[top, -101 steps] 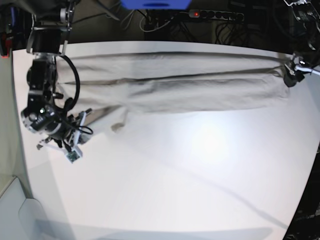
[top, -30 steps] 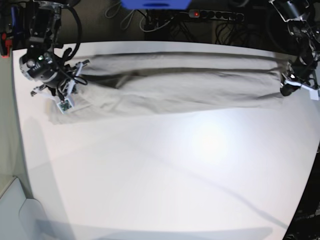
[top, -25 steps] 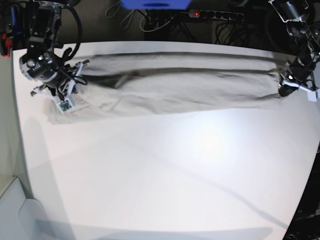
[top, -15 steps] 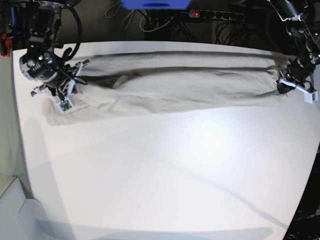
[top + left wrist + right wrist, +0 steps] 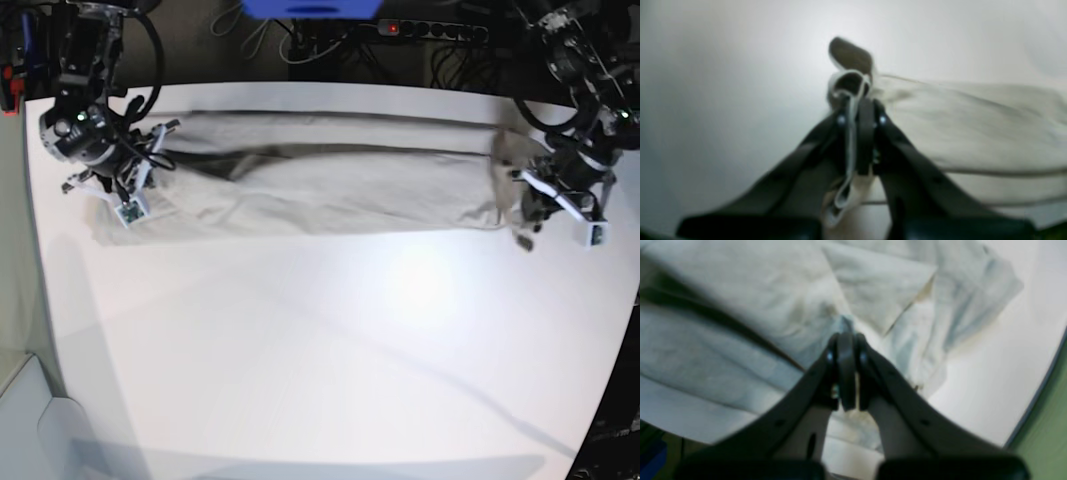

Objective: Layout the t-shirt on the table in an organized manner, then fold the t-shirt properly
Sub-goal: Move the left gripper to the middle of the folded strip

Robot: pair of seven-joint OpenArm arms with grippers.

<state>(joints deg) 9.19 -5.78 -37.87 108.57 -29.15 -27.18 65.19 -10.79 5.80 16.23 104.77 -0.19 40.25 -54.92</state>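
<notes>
One t-shirt [image 5: 330,180] lies here, soft beige-grey cotton, drawn into a long, narrow band across the upper part of the base view, rumpled with lengthwise creases and a dark fold line running along it. It lies on the worktop [image 5: 330,350], a smooth matte white slab with a pale glare spot right of centre, much larger than the cloth.

Two arms are at work, one at each end of the band. At the upper left of the base view, the right gripper [image 5: 128,195] has its black jaws pressed together on the fabric; the right wrist view shows the dark fingers [image 5: 843,373] meeting on a pinch of crumpled cloth [image 5: 740,323], with layered flaps spreading toward the upper right of that frame.

At the right edge of the base view, the left gripper [image 5: 545,205] has its jaws pinching the shirt's end. The left wrist view is blurred, yet the left gripper [image 5: 858,133] clearly squeezes a thin looped hem, pale with a darker inside, which curls up above the tips. The rest of the shirt [image 5: 973,133] trails off to that frame's right in flat, stacked layers.
</notes>
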